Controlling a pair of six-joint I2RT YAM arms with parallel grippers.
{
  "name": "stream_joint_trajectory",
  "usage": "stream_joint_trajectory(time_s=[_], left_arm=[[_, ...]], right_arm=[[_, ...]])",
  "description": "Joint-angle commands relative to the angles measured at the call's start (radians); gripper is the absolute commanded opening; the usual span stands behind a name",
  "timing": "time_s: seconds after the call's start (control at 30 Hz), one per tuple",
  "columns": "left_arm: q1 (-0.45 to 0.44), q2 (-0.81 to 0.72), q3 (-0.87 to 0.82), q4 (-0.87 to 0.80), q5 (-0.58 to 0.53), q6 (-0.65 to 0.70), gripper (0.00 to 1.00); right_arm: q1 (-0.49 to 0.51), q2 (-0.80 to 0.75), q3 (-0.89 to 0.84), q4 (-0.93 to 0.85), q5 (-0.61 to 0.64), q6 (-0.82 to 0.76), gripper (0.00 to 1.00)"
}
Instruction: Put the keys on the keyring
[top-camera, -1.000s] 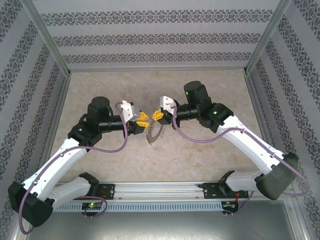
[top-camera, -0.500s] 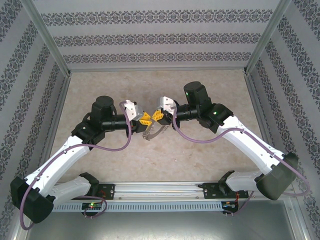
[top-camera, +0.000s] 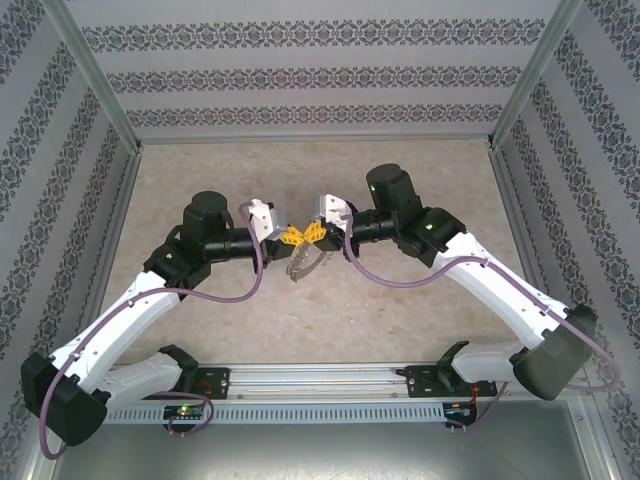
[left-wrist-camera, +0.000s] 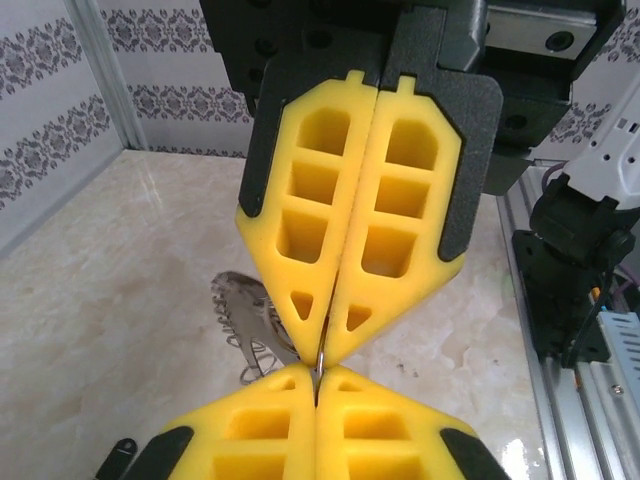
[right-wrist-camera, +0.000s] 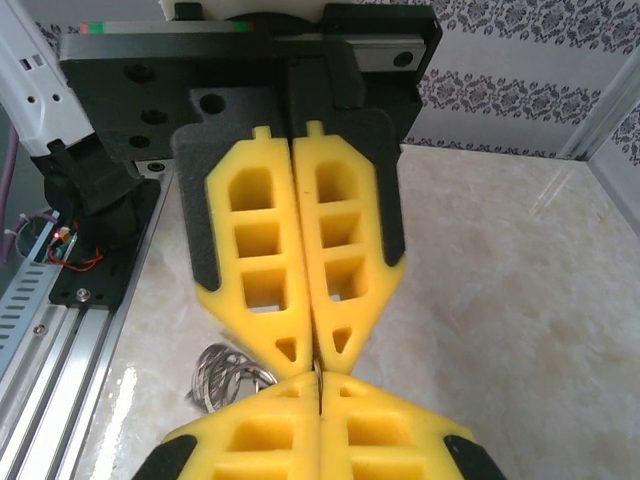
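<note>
Keys (top-camera: 301, 266) at table (top-camera: 420, 175) centre, edges distant

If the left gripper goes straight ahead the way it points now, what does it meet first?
The right gripper: its tips face the left gripper tip to tip, seemingly touching already. The keys hang off that line.

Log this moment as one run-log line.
left gripper: shut on the keys | right gripper: shut on the keys, tip to tip with left | keys: bunch hanging below the tips
</note>
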Motion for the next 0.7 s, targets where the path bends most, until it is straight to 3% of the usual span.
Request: stream_joint_trajectory(time_s=[0.0,0.33,0.5,0.67], left_arm=[[-0.012,0.011,0.015,0.026,-0.007,0.001,0.00],[-0.012,-0.002,0.001,0.069,-0.026,-0.029,0.00],[-0.012,-0.009,-0.004,0.084,-0.020,-0.035,0.00],[-0.013,-0.017,0.000,0.089,-0.021,-0.032,0.00]], right_arm=[[0.017,-0.031,0.001,0.046,-0.065,-0.025,0.00],[0.023,-0.078,-0.036,0.076,-0.064,-0.031,0.00],[0.023,-0.091,-0.061,0.092,-0.064,-0.018,0.13],[0.021,-0.095,-0.068,0.097,-0.068,-0.016,0.17]])
